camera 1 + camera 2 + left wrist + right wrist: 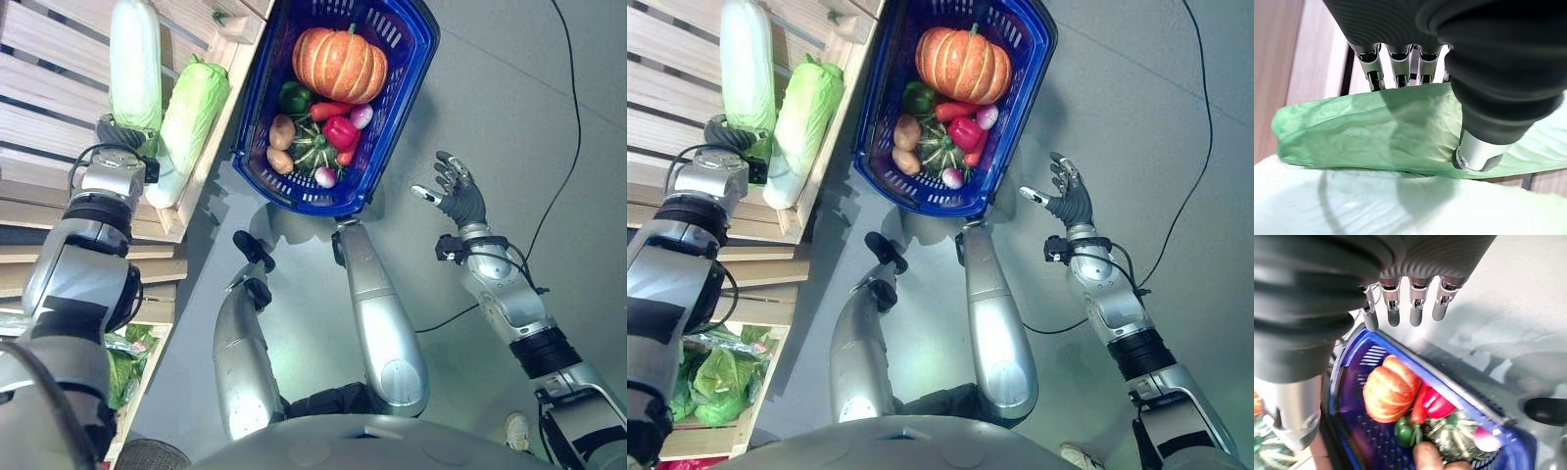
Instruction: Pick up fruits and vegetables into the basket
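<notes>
A blue basket (pixel 257 88) of produce, with a pumpkin (pixel 340 63) in it, is set on grey floor (pixel 490 88). Beside the basket, on slatted wooden shelving (pixel 39 108), a cabbage (pixel 1376 132) is clasped by the left hand (pixel 120 133). Beyond the basket's other side, the right hand (pixel 460 196) is held empty, fingers spread.

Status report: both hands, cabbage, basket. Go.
Left hand on a cabbage on the wooden shelf, grip unconfirmed. Right hand open, empty, beside the blue basket. Basket holds pumpkin, peppers. Nothing blocking.
</notes>
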Tool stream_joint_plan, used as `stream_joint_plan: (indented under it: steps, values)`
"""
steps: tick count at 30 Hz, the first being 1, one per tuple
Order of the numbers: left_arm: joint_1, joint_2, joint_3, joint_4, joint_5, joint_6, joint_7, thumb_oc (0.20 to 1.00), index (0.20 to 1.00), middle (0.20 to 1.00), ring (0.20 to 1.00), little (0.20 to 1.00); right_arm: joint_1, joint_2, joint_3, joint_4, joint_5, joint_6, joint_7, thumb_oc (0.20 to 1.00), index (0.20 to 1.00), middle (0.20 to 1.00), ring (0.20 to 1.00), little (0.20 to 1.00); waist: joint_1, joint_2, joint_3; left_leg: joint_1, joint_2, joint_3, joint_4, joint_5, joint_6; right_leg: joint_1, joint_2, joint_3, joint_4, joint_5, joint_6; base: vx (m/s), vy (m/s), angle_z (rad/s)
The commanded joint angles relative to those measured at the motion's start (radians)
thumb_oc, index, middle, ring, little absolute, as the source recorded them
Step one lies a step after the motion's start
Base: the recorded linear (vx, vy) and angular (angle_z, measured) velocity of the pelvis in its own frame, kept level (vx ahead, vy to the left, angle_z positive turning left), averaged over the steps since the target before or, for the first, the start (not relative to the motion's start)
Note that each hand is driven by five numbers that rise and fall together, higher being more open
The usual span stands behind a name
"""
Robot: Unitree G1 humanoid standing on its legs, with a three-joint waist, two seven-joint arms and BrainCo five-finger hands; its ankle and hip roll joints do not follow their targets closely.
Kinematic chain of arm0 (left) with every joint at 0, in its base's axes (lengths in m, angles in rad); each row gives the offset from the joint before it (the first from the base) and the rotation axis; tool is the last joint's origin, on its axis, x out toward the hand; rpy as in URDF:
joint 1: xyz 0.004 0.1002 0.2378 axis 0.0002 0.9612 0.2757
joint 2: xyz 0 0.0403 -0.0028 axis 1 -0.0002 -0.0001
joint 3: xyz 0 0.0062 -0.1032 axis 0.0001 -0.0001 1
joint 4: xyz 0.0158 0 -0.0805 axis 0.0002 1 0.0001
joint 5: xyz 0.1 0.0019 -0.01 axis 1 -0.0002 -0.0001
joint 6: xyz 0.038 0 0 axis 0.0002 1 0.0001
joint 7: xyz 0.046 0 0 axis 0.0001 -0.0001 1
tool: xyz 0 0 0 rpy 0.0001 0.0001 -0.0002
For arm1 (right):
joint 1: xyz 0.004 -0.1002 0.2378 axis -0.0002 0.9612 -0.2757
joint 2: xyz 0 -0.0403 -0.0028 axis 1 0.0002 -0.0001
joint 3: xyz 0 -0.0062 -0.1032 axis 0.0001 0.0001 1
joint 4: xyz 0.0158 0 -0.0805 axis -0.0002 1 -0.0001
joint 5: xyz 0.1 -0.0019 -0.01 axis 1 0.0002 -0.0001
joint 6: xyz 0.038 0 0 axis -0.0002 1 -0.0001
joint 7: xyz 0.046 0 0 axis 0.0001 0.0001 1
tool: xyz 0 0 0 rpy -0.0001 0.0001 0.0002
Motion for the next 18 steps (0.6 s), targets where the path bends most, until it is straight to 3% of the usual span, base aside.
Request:
stream_joint_plan:
  steps: [1, 6, 11, 18]
  values:
    - [0.131, -0.115, 0.031, -0.016, -0.066, -0.005, -0.095, 0.2, 0.2, 0.2, 0.2, 0.2, 0.037, 0.025, -0.029, -0.065, -0.008, -0.04, 0.006, 1.0, 1.0, 1.0, 1.0, 1.0, 0.002, -0.056, -0.026, -0.056, -0.033, 0.005, 0.087, -0.056, 0.03, 0.015, 0.012, 0.013, -0.079, 0.022, 0.061, -0.01, 0.009, 0.04]
    - [0.181, -0.106, 0.061, -0.079, -0.103, -0.075, -0.091, 0.2, 0.2, 0.2, 0.2, 0.2, 0.044, 0.02, -0.039, -0.125, -0.034, -0.07, 0.021, 1.0, 1.0, 1.0, 1.0, 1.0, 0.017, -0.056, -0.026, -0.015, -0.039, 0.0, 0.073, -0.057, 0.034, 0.058, 0.002, 0.005, -0.088, 0.019, 0.064, 0.0, 0.005, 0.01]
    - [0.246, -0.098, 0.086, -0.192, -0.1, -0.187, -0.044, 0.2, 0.2, 0.2, 0.2, 0.2, 0.026, 0.002, -0.057, -0.194, -0.061, -0.104, 0.077, 1.0, 1.0, 1.0, 1.0, 1.0, 0.042, -0.047, -0.026, 0.029, -0.048, -0.006, 0.059, -0.061, 0.039, 0.104, -0.012, -0.01, -0.097, 0.013, 0.067, -0.01, 0.002, 0.05]
    - [0.351, -0.076, 0.11, -0.399, 0.01, -0.334, 0.042, 0.2, 0.2, 0.2, 0.2, 0.2, -0.091, -0.012, -0.054, -0.259, -0.034, -0.113, 0.197, 1.0, 1.0, 1.0, 1.0, 1.0, 0.123, -0.047, -0.026, 0.096, -0.065, -0.039, 0.038, -0.069, 0.044, 0.203, -0.043, -0.061, -0.135, 0.017, 0.074, -0.03, -0.074, 0.12]
